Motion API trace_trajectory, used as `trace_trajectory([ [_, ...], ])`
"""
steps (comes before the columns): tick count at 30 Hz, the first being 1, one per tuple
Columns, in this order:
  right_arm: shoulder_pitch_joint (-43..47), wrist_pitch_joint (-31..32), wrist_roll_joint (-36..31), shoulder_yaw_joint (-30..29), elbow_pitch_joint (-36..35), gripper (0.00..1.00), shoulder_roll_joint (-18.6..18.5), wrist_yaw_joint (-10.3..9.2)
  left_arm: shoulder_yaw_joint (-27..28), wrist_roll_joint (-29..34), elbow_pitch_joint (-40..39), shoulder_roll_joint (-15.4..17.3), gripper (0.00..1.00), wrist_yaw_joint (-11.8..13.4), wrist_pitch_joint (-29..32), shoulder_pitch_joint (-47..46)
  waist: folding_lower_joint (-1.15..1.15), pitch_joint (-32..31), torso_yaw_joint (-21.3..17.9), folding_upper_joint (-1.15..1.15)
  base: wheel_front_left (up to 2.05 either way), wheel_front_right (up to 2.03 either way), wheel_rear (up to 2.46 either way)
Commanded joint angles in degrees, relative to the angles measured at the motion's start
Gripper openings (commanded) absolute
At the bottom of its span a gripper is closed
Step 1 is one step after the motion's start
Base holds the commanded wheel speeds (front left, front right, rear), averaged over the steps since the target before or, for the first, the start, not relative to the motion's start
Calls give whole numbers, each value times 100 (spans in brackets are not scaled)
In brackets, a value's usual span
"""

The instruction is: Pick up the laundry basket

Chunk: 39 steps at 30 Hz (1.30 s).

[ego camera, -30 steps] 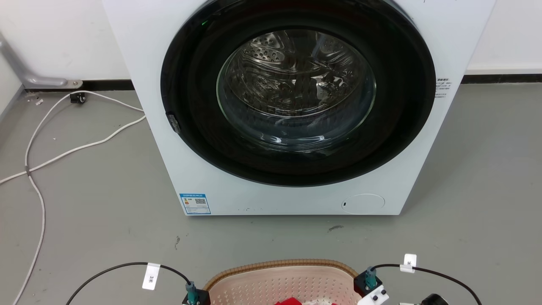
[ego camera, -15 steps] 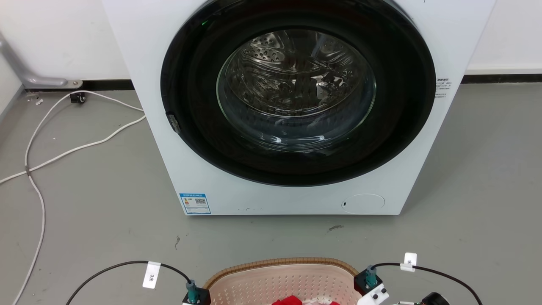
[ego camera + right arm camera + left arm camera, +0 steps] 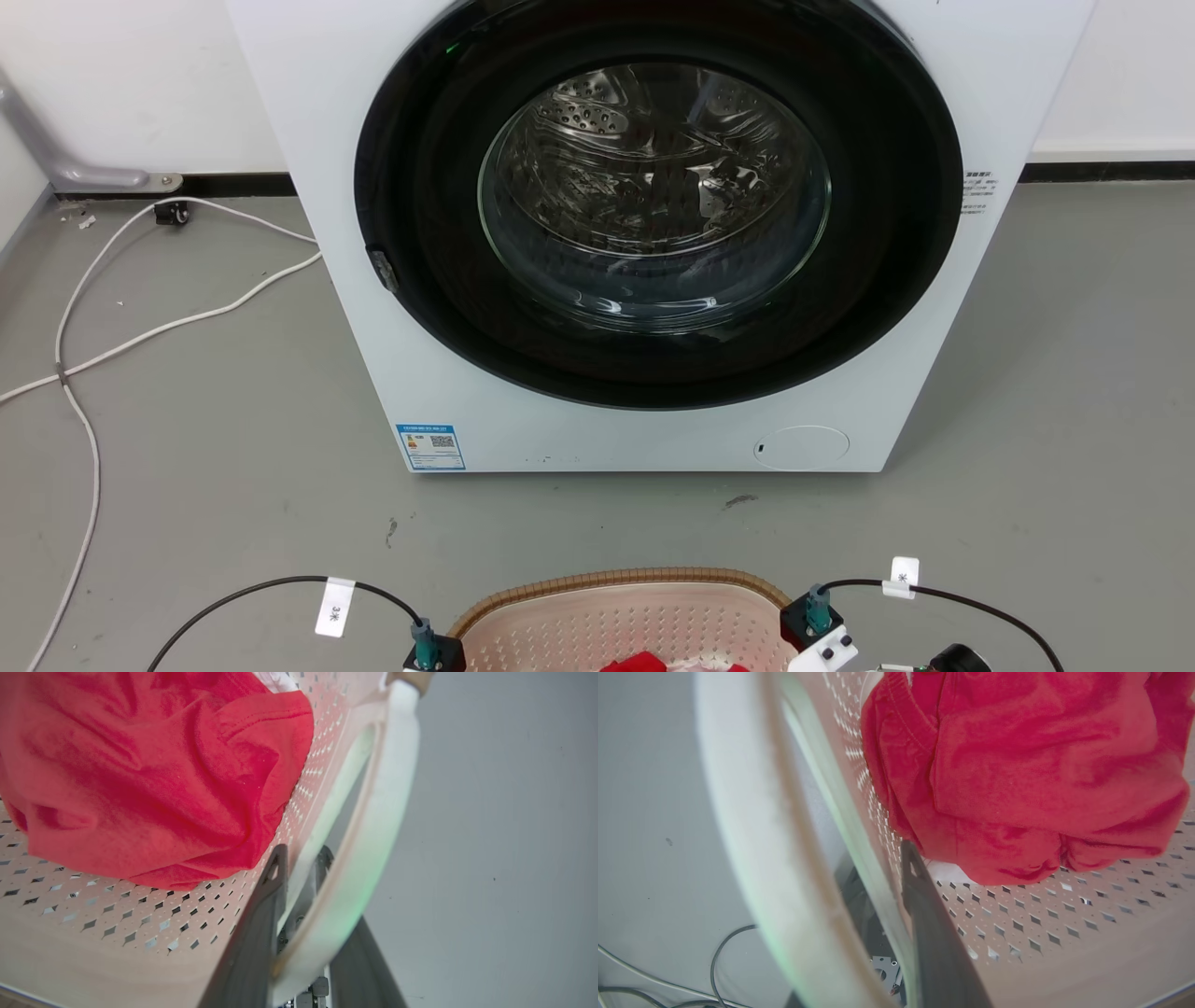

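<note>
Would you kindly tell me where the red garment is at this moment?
The red garment lies bunched inside the laundry basket, which sits at the bottom centre of the head view, held up by both pincers in front of the washing machine.

Washer, white cables on grey floor

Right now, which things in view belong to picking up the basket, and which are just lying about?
Job: laundry basket; left pincer and right pincer, each gripping a basket side; red garment riding inside.
Lying about: washer; white cables on the floor.
</note>
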Motion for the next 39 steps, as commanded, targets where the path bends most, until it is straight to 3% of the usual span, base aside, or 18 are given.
trace_trajectory([
  [1,-41,-16,-14,53,-22,0,48,18,-32,19,-30,-66,0,-21,-46,-132,0,-1,1,0,0,0,0],
  [39,-27,-33,-70,64,-22,0,84,18,-228,-125,-23,-37,0,-21,-183,-161,0,-2,-4,0,0,0,0],
])
